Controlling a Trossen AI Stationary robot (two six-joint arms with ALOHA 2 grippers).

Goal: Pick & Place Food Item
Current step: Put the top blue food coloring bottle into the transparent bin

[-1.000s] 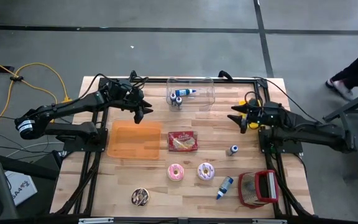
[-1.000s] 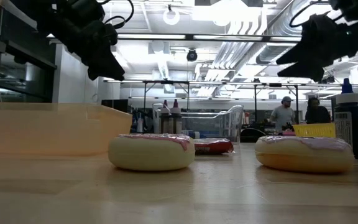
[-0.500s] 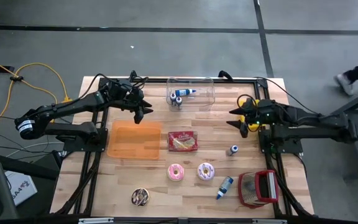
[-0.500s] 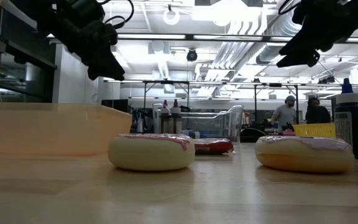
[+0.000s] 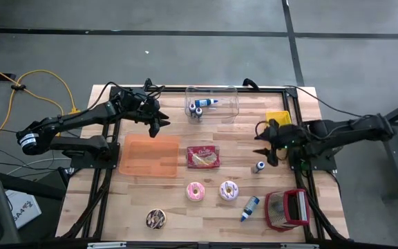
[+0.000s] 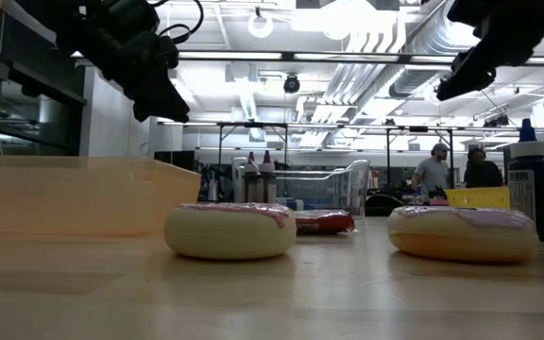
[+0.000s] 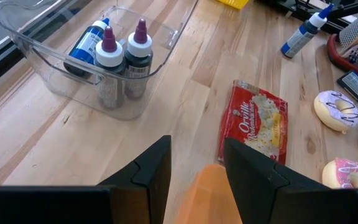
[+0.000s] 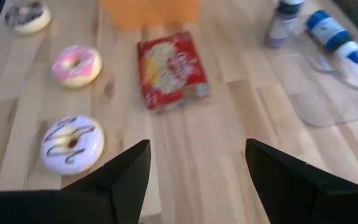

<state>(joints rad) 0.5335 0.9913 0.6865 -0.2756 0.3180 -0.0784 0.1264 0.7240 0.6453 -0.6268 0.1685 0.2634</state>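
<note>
High view: right gripper (image 5: 263, 144) jaws wide, empty; left gripper (image 5: 159, 126) seemingly part-open, empty.

2 frosted donuts (image 6: 230, 229) on the wooden table (image 6: 272, 293); orange bin (image 6: 74, 194) behind; 2 people far back.

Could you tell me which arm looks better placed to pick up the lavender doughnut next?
Probably the right. The right gripper hangs open, empty, above the table's right side, nearer the lavender doughnut. The left gripper waits over the orange tray's far edge, with the popcorn packet between.
</note>
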